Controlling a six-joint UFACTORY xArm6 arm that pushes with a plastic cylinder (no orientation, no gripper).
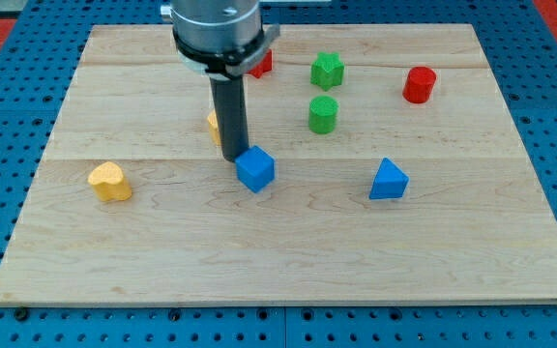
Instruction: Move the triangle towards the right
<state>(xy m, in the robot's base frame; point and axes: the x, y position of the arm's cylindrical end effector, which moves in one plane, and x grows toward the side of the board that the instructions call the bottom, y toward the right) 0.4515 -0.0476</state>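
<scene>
The blue triangle (389, 181) lies on the wooden board (288, 261) right of centre. My tip (234, 158) is down on the board well to the triangle's left, touching the upper left edge of a blue cube (255, 169). The rod rises from there to the arm's grey housing at the view's top.
A yellow heart-shaped block (110, 181) lies at the left. A yellow block (215, 122) is partly hidden behind the rod. A red block (261, 64) peeks out by the housing. A green star-like block (327, 70), a green cylinder (323, 114) and a red cylinder (419, 85) sit toward the top right.
</scene>
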